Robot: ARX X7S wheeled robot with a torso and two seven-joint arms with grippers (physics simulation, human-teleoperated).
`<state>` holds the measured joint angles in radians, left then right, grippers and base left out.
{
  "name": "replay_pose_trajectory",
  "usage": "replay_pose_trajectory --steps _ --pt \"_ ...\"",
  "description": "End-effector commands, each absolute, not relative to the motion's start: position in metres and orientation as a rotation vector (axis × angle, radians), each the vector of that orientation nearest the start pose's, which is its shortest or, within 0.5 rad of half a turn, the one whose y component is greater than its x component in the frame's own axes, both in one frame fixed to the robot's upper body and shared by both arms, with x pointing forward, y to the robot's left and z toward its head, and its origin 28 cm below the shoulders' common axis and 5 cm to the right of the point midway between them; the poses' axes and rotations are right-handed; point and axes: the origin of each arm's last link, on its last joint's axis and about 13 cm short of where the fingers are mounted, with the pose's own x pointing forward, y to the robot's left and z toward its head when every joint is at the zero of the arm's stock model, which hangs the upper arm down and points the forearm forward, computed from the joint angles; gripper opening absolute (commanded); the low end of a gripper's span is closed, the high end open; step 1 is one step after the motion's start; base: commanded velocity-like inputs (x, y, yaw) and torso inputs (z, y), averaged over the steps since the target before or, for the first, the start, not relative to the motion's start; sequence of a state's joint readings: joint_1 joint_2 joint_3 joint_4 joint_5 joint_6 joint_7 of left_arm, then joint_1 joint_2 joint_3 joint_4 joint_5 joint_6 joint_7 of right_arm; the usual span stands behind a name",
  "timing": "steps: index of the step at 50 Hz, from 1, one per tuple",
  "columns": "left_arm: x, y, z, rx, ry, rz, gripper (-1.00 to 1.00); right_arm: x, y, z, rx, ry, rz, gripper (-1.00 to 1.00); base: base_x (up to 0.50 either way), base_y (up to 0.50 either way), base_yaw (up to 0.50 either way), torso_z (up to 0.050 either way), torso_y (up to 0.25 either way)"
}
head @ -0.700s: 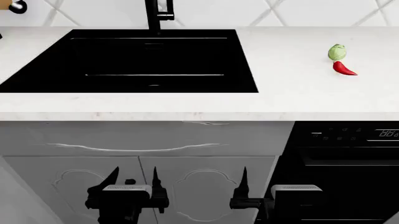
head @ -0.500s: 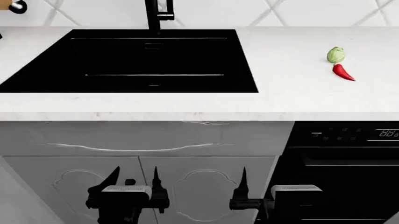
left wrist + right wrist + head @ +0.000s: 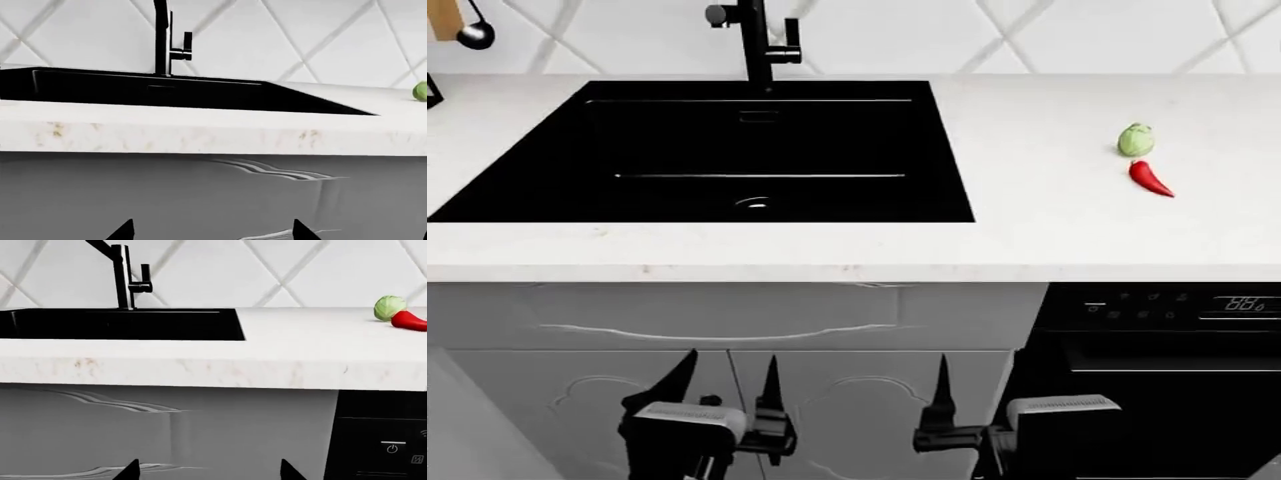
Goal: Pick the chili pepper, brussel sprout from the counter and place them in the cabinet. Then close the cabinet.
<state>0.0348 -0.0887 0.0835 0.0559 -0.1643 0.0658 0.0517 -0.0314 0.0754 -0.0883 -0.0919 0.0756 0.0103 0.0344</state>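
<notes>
The pale-green brussel sprout [image 3: 1136, 140] sits on the white counter [image 3: 1041, 230], right of the sink, with the red chili pepper [image 3: 1150, 178] just in front of it. Both also show far off in the right wrist view: the sprout [image 3: 389, 307] and the pepper [image 3: 408, 321]. The left wrist view catches only the sprout's [image 3: 420, 91] edge. My left gripper [image 3: 730, 375] and right gripper [image 3: 961, 395] hang low in front of the shut grey cabinet doors [image 3: 827, 400], well below the counter. Both are open and empty, as their spread tips show: left gripper [image 3: 211, 230], right gripper [image 3: 208, 470].
A black sink [image 3: 734, 150] with a black faucet [image 3: 754, 40] fills the counter's left half. A black appliance [image 3: 1161, 350] with a lit display stands right of the cabinet doors. A ladle [image 3: 474, 30] hangs on the tiled wall at far left.
The head view has shifted, so the counter sits lower in the picture and more of the faucet and wall show. The pepper has turned slightly. Both grippers stay low and open.
</notes>
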Motion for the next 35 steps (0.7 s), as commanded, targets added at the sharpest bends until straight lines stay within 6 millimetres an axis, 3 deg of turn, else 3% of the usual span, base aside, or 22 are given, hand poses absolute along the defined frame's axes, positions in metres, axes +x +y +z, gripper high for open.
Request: replay_pose_trajectory --steps 1,7,15,20,26,35 --pt "0.203 0.208 0.029 -0.092 -0.105 -0.15 1.0 0.207 -0.092 0.037 -0.035 -0.102 0.076 1.0 0.0 0.0 0.0 0.05 0.0" --pt "0.204 0.211 0.05 -0.11 -0.149 -0.176 1.0 0.212 -0.093 0.063 -0.025 -0.157 0.09 1.0 0.0 0.0 0.0 0.05 0.0" --pt "0.209 0.223 0.135 -0.046 -0.342 -0.163 1.0 0.216 -0.104 0.14 -0.031 -0.344 0.095 1.0 0.0 0.0 0.0 0.049 0.0" --pt "0.213 0.225 0.17 -0.035 -0.419 -0.143 1.0 0.215 -0.106 0.171 -0.067 -0.433 0.097 1.0 0.0 0.0 0.0 0.007 0.0" --pt "0.205 0.227 0.189 -0.025 -0.538 -0.142 1.0 0.213 -0.104 0.194 -0.094 -0.532 0.07 1.0 0.0 0.0 0.0 0.0 0.0" --pt "0.202 0.226 0.192 -0.033 -0.526 -0.15 1.0 0.215 -0.101 0.205 -0.096 -0.573 0.081 1.0 0.0 -0.17 0.0 0.0 0.0"
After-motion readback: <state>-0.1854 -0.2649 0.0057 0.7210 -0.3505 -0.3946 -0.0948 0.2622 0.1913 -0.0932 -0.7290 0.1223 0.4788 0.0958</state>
